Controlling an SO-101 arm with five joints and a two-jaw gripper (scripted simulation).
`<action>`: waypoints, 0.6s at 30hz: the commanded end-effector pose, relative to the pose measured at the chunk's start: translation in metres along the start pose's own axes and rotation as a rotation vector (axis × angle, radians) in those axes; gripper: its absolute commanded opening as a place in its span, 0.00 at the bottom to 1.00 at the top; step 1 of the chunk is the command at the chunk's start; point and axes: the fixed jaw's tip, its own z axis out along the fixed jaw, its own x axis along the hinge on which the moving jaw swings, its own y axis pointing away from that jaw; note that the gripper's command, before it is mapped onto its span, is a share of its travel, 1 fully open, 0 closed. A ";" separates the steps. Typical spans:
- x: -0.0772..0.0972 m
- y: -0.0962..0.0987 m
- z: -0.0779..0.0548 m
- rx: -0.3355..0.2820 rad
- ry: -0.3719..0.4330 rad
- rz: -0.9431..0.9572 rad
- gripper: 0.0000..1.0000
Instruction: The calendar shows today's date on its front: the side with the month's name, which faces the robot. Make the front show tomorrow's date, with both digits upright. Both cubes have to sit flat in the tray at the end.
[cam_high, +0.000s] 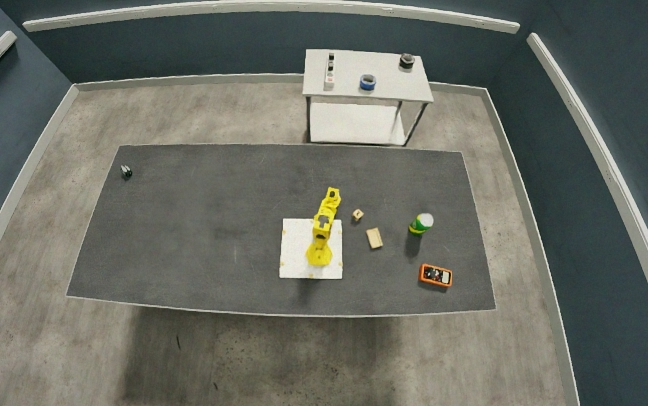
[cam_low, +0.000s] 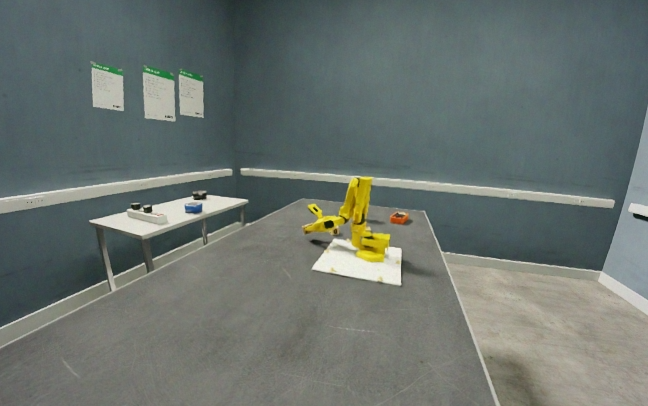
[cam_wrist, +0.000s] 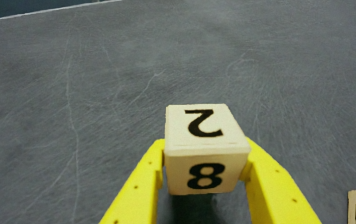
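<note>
My gripper (cam_high: 333, 190) (cam_low: 306, 230) (cam_wrist: 206, 159) is shut on a pale wooden cube (cam_wrist: 175, 175), held above the table beyond the robot's base. In the wrist view the cube's upper face shows a black 2, upside down, and the face toward the camera shows an 8. The other wooden cube (cam_high: 357, 215) lies on the table to the right of the arm, outside the tray, with a dark mark on it. Its edge shows at the right border of the wrist view. The pale wooden tray (cam_high: 374, 238) sits nearer than that cube and to its right. Its month name is unreadable here.
A green can (cam_high: 421, 224) stands right of the tray. An orange multimeter (cam_high: 435, 275) (cam_low: 399, 218) lies at the front right. The robot's base stands on a white board (cam_high: 295, 250) (cam_low: 335, 262). A small dark object (cam_high: 126, 171) lies at the far left.
</note>
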 end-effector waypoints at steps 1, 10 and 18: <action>0.000 -0.001 0.000 0.005 -0.009 0.003 0.00; 0.002 -0.001 0.001 0.005 -0.009 0.003 0.00; 0.006 -0.001 0.003 0.005 -0.009 0.003 0.00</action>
